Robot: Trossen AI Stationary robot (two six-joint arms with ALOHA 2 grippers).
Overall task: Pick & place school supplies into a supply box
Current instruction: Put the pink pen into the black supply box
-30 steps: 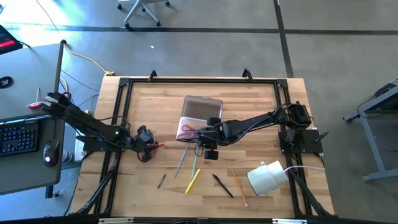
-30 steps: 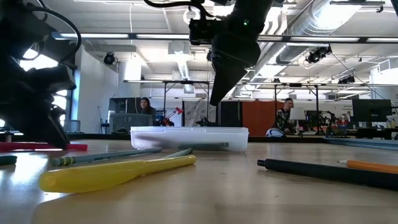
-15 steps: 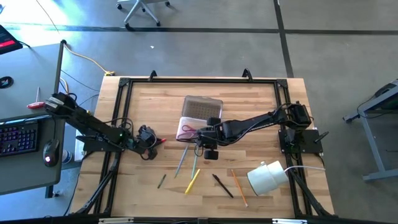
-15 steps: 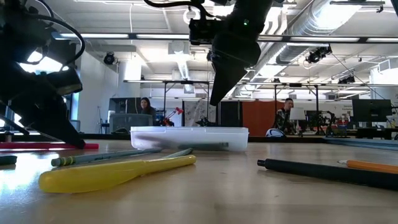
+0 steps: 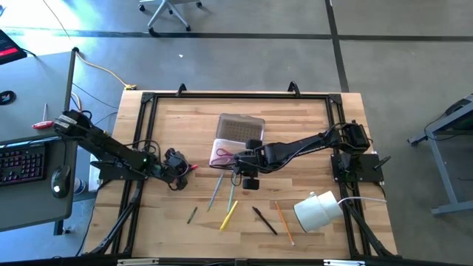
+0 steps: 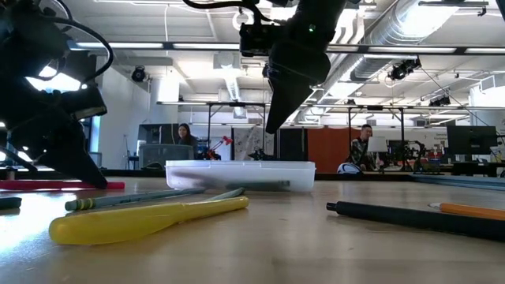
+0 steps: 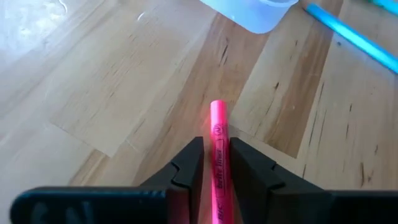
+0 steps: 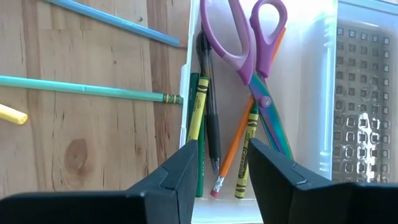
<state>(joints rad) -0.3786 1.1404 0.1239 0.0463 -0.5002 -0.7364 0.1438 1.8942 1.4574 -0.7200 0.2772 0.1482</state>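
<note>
Left arm: reaches from the table's left edge toward the middle, bent low over the wood
Left gripper (image 5: 179,167): down at the tabletop, its 2 fingers (image 7: 186,168) part open around a pink highlighter (image 7: 219,163) that lies flat between them, tip sticking out past the fingertips
Right arm: stretches from its base at the right side across to the table's centre, forearm nearly level
Right gripper (image 5: 238,167): held above the supply box (image 8: 311,74), pointing down, its 2 fingers (image 8: 180,171) parted with nothing between them
</note>
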